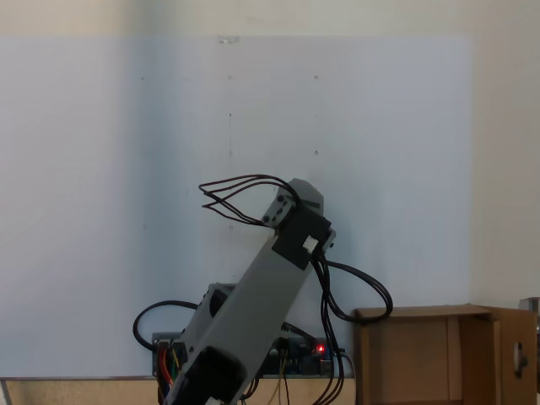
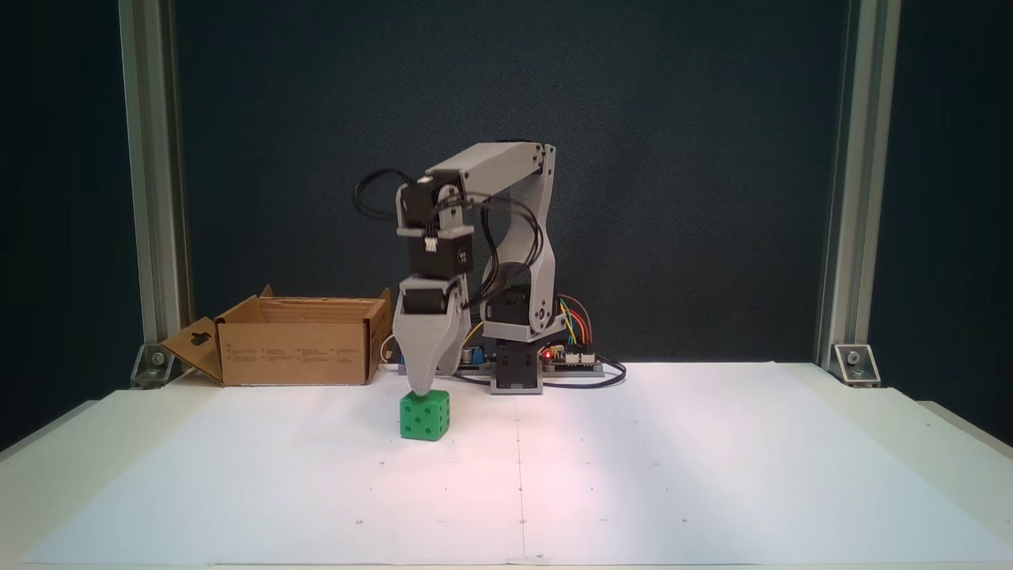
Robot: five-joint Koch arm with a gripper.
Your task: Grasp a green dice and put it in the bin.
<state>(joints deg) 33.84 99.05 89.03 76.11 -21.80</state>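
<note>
The green dice (image 2: 425, 415) rests on the white table sheet, left of the arm's base in a fixed view. My gripper (image 2: 422, 388) points straight down with its tip right at the top of the dice. Only one grey finger (image 2: 427, 348) shows, tapering to a point, and the other jaw lies behind it, so open or shut cannot be told. The bin (image 2: 297, 348), a brown cardboard box with upright flaps, stands at the back left, apart from the dice. In a fixed view from above, the bin (image 1: 447, 354) sits at the bottom right, beside the grey arm (image 1: 261, 295).
The arm's base with a circuit board and coloured wires (image 2: 570, 348) stands at the back centre. Metal frame posts (image 2: 158, 198) rise at both back corners. The white table sheet (image 2: 673, 459) stretches wide to the right and front.
</note>
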